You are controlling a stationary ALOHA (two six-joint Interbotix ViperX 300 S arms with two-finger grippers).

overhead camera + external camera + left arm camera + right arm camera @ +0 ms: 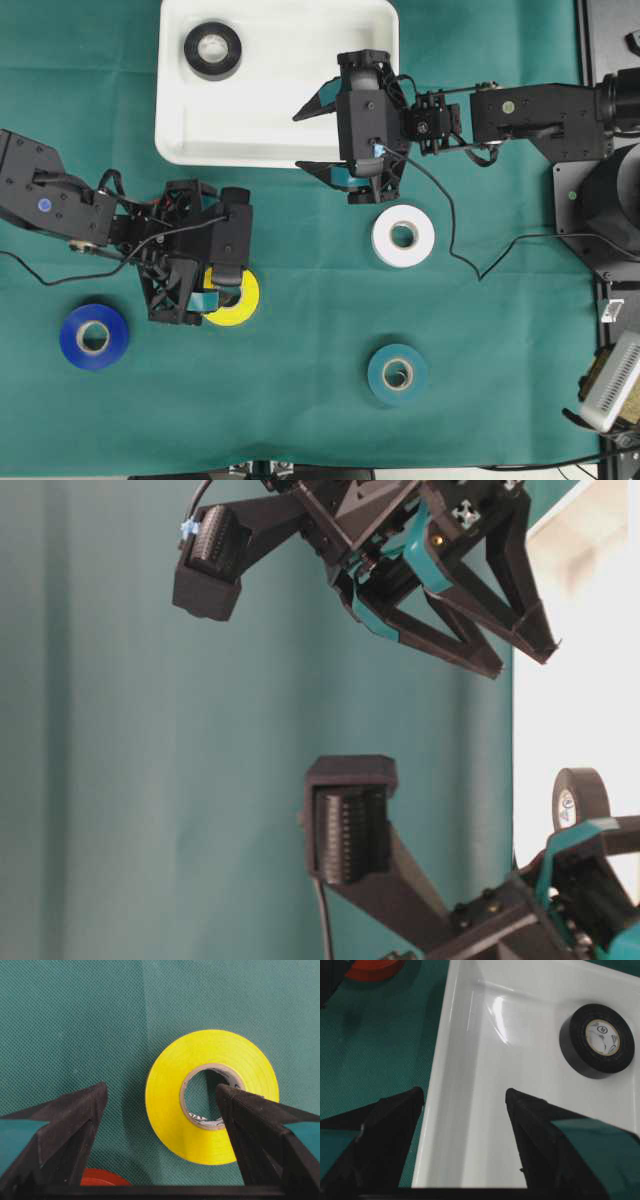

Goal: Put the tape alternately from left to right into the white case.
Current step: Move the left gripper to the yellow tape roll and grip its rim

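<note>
Black fingers of the left gripper [160, 1105] fill the bottom of the left wrist view, spread wide and holding nothing. One finger tip sits over the hole of the yellow roll [212, 1096]; the other stands on the green cloth [300, 330] beside the roll. That roll lies flat, its hole facing up. A red roll [102, 1177] shows just under the gripper.

Over by the white tray [280, 130], the right gripper [465, 1097] also has its fingers spread wide and empty, straddling the tray's near rim, one finger over the cloth and one over the tray floor. The black roll [212, 50] lies flat in the tray's far left corner. Blue [93, 337], white [403, 236] and teal [397, 374] rolls lie flat on the cloth, well apart.
</note>
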